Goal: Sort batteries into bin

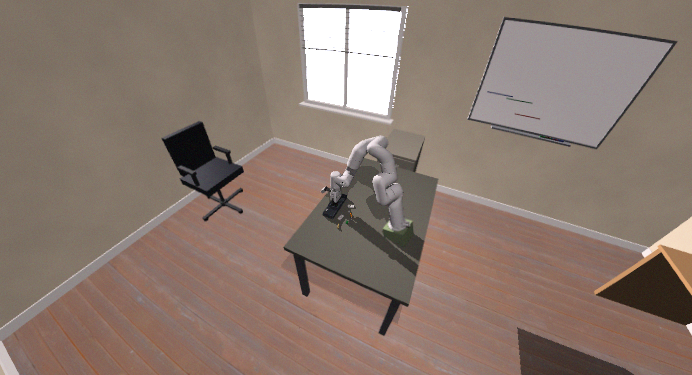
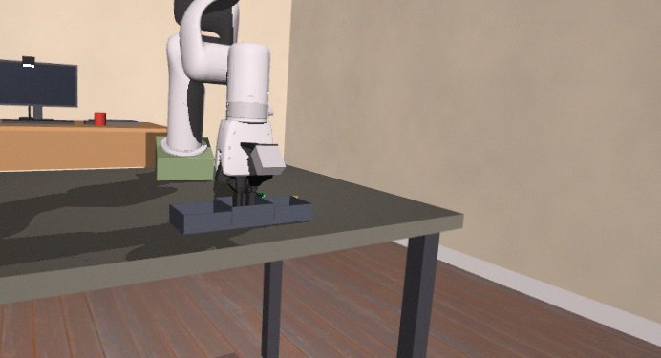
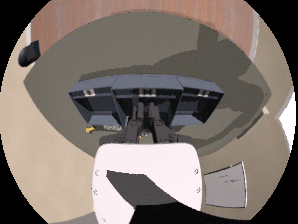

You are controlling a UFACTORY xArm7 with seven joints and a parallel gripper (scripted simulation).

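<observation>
M bin [image 1: 336, 208] [image 2: 253, 216] [image 3: 147, 82], with my gripper [image 1: 334, 202] [image 2: 244, 204] [image 3: 145, 104] in it, closed, nothing visibly gripped.
Green thing [image 1: 347, 222] [image 2: 261, 195] at five o'clock, top view; batteries indistinct. Sideways travel before lifting could drag the bins.

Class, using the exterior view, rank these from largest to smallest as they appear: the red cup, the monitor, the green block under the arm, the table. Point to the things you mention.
1. Table [image 1: 370, 255] [image 2: 358, 210] [image 3: 125, 40]
2. Monitor [image 2: 38, 83]
3. Green block [image 1: 395, 234] [image 2: 184, 169]
4. Red cup [image 2: 99, 118]
</observation>
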